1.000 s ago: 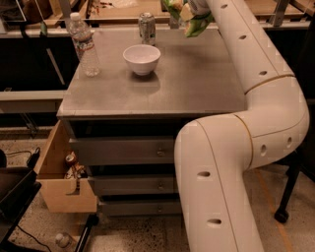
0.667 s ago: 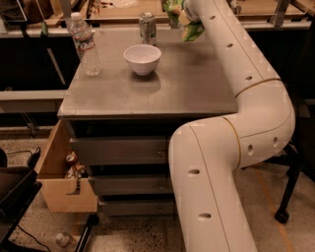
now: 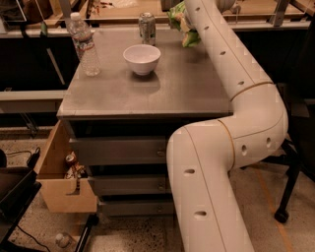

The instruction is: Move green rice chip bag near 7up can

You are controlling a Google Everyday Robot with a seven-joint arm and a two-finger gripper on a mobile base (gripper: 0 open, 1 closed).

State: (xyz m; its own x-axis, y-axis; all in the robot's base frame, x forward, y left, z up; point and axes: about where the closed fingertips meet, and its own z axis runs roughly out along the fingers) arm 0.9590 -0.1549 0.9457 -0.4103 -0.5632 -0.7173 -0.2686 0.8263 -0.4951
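Note:
The green rice chip bag [image 3: 183, 23] is crumpled, light green with tan chip pictures. It hangs at the end of my white arm, just above the back edge of the grey table [image 3: 162, 93]. My gripper [image 3: 175, 10] is at the top of the view, mostly hidden behind the arm and the bag, and is starting to open at the bag. The 7up can [image 3: 146, 27] stands upright at the back of the table, a short way left of the bag.
A white bowl [image 3: 141, 58] sits in front of the can. A clear water bottle [image 3: 84, 45] stands at the table's left edge. A wooden drawer box [image 3: 59, 184] with small items hangs open at the lower left. A chair base [image 3: 283, 211] stands at the right.
My arm has swung left and reached further back. The bag has moved with it, slightly left and down, closer to the can.

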